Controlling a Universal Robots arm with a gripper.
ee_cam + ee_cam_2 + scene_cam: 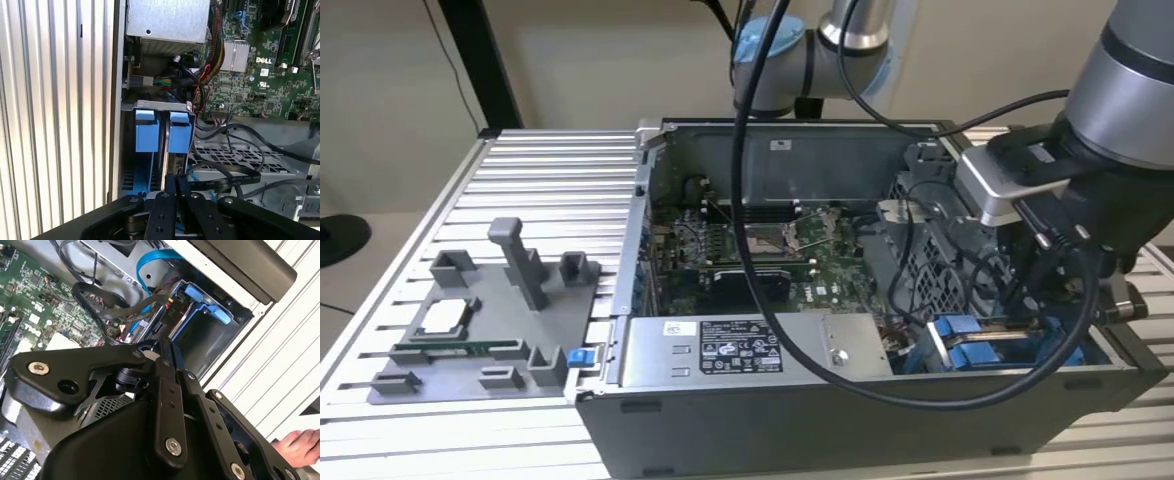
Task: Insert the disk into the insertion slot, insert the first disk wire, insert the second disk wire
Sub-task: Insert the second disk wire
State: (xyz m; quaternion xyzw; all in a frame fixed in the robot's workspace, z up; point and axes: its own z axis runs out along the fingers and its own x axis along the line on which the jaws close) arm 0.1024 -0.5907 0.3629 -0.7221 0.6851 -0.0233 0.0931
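Observation:
The disk (163, 150) stands on edge in the insertion slot (150, 104), at the front corner of the open computer case on the exterior view's right. Its blue carrier tabs (147, 131) show at the bay's mouth, and the blue carrier (963, 338) (207, 302) appears in the other two views as well. My gripper (176, 182) (157, 347) (1051, 330) hangs right over the disk's edge. Its fingers are closed together on the end of a flat black disk wire (225, 177). A light blue wire (150, 260) curves nearby.
A grey power-supply box (747, 345) lies beside the bay, with the motherboard (761, 250) behind it. Loose black cables (100, 295) cross the perforated cage (225, 155). A grey fixture tray (480, 320) sits on the ribbed table at the exterior view's left. A person's hand (300, 445) rests outside the case.

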